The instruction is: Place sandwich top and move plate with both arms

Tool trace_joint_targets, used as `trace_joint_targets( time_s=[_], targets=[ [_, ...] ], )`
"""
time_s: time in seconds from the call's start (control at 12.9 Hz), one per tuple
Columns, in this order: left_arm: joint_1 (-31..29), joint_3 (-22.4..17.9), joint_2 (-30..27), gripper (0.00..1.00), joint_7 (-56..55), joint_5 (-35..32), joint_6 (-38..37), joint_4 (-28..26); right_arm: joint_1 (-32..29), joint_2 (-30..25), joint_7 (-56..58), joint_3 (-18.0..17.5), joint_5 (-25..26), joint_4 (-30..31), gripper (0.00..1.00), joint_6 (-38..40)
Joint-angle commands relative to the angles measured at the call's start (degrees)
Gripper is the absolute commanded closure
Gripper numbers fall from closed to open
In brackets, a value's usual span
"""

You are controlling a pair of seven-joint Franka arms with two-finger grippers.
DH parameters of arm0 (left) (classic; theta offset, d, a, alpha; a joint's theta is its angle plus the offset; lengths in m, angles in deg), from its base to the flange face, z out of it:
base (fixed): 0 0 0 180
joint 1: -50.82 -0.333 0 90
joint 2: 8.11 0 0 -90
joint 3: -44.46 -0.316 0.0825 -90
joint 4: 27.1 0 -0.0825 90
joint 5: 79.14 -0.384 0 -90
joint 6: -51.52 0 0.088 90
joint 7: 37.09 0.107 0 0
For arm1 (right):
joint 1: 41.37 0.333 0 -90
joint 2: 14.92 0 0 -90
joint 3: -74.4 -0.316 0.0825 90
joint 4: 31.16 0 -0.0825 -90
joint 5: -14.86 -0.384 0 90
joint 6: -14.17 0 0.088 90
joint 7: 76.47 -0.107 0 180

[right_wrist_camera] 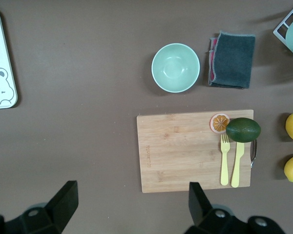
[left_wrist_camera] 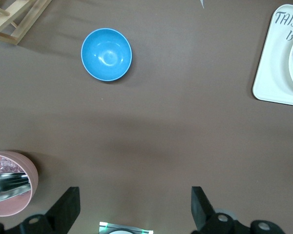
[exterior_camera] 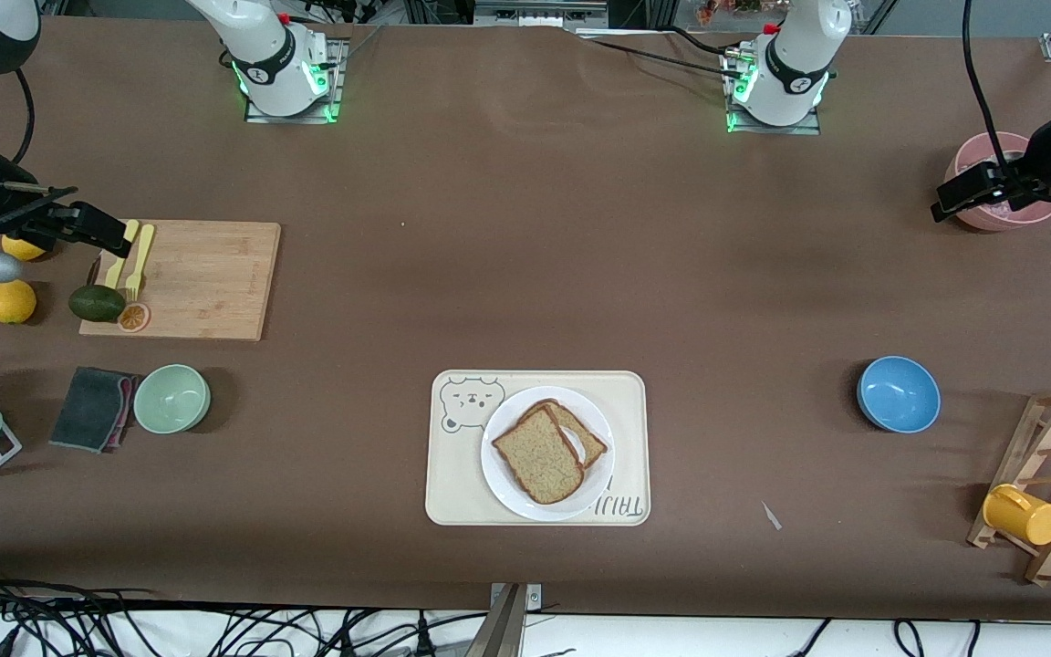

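Black left end effector hangs open and empty over the pink bowl; right end effector open over the wooden cutting board. Two overlapping speckled brown bread slices lie on the round white plate, on the beige tray.

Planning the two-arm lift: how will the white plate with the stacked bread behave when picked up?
The plate looks rigid and glazed, so probably slippery at its thin rim. The sandwich top lies loose and offset on it, so tilting would likely slide it.

Blue bowl on brown table
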Motion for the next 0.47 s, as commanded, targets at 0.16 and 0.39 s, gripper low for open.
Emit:
trace_joint_targets(
  time_s=[0.16,0.39],
  targets=[
    [0.07,0.97,-0.09,0.0,1.05,1.47,-0.16,0.54,-0.37,0.23,-0.01,-0.08,-0.83,-1.12,0.0,0.28],
    [-0.01,0.88,-0.01,0.0,0.53,1.56,-0.42,0.81,-0.28,0.32,-0.01,-0.08,-0.83,-1.12,0.0,0.28]
  ],
)
